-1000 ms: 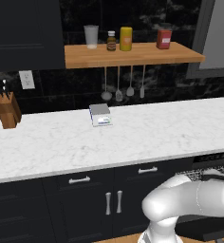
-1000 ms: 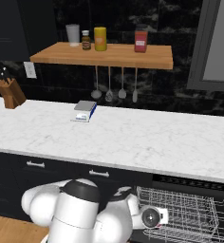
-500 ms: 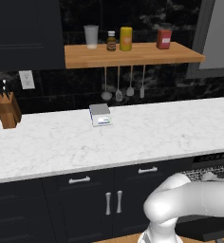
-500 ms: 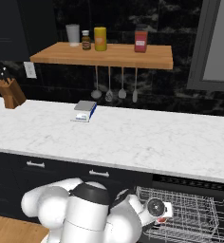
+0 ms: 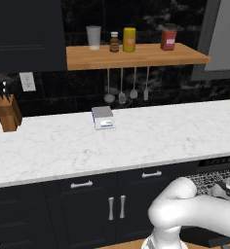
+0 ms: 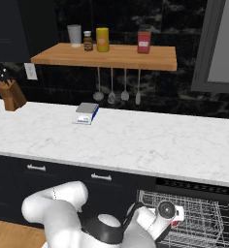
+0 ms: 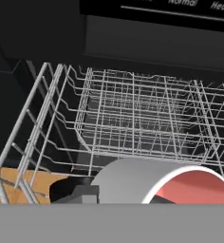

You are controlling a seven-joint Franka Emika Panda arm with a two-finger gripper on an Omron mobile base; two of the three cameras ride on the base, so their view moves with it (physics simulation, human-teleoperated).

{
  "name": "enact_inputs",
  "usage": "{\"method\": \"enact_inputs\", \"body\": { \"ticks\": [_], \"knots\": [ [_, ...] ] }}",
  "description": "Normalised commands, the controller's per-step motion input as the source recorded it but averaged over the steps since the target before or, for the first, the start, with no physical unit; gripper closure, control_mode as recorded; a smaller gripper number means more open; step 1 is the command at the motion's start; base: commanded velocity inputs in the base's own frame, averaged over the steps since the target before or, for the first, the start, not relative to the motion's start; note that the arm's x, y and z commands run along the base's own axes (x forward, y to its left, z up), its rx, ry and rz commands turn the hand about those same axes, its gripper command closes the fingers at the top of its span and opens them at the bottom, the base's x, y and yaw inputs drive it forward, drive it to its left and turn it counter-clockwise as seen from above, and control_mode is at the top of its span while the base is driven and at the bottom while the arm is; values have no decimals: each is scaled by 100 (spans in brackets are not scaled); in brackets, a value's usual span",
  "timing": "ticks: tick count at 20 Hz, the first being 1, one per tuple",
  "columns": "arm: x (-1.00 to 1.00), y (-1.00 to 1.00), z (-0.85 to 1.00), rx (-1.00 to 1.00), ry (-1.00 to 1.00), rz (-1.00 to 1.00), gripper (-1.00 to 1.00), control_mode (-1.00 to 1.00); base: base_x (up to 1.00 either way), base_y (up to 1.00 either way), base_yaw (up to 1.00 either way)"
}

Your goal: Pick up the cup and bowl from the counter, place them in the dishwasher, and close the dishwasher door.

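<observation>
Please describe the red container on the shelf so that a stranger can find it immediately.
Look at the brown wooden shelf on the black wall above the counter. Four containers stand there in a row; the red container is at the right end, apart from the other three and the only red one.

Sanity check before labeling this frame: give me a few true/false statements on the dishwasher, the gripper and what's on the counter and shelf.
1. The dishwasher stands open with its wire rack pulled out. True.
2. The gripper is empty. False: in the hand view a grey vessel with a red inside sits right at the fingers, over the rack; whether it is the cup or the bowl is unclear.
3. A knife block stands on the counter at its left end. True.
4. The small grey and blue box sits on the wooden shelf. False: it lies on the counter, below the hanging utensils.
5. The shelf carries a red canister. True.
</observation>
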Motion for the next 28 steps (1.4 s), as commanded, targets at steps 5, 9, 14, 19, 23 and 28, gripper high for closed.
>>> {"method": "enact_inputs", "body": {
  "ticks": [5, 9, 14, 19, 23, 28],
  "knots": [
    [32, -57, -39, -2, 2, -4, 100, -100, 0, 0, 0],
    [49, -47, -47, -7, 9, -2, 100, -100, 0, 0, 0],
    [28, -38, -58, -9, 14, -3, 100, -100, 0, 0, 0],
    [0, -21, -49, -1, 12, -3, 100, -100, 0, 0, 0],
    [-1, -10, -38, 0, 9, -1, 100, -100, 0, 0, 0],
    [0, 0, -24, 0, 2, 0, -100, -100, 0, 0, 0]
  ]
}}
